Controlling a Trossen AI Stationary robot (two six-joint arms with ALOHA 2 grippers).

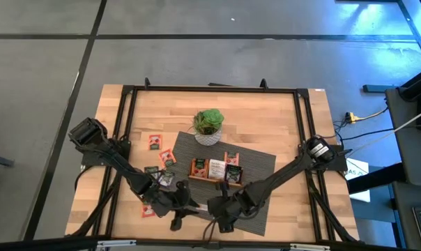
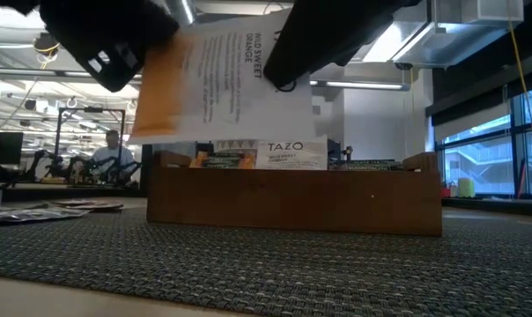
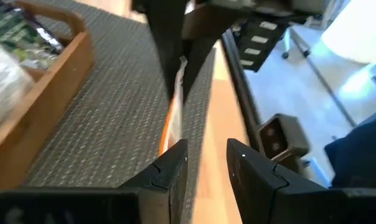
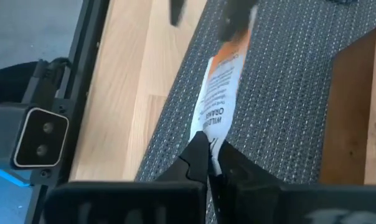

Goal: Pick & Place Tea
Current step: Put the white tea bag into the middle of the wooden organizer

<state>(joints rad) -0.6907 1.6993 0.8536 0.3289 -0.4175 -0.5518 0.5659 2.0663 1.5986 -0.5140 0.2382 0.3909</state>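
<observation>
Overhead light is even and fairly bright on the wooden table (image 1: 266, 118), with a cold blue glare on the floor at the high view's upper right. In the low view ceiling lights (image 2: 182, 11) and windows (image 2: 486, 141) glare; the near arms are dark blurs. Both wrist views are soft and motion-blurred.

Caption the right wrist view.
Right pincer shut on a white-and-orange sachet above the grey mat.

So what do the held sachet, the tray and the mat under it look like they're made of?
Sachet: thin printed paper, matte, hanging flat from the shut right gripper. Tray: brown wood, smooth, faint grain. Mat: dark woven fabric or vinyl, judging by its ribbed weave.
</observation>
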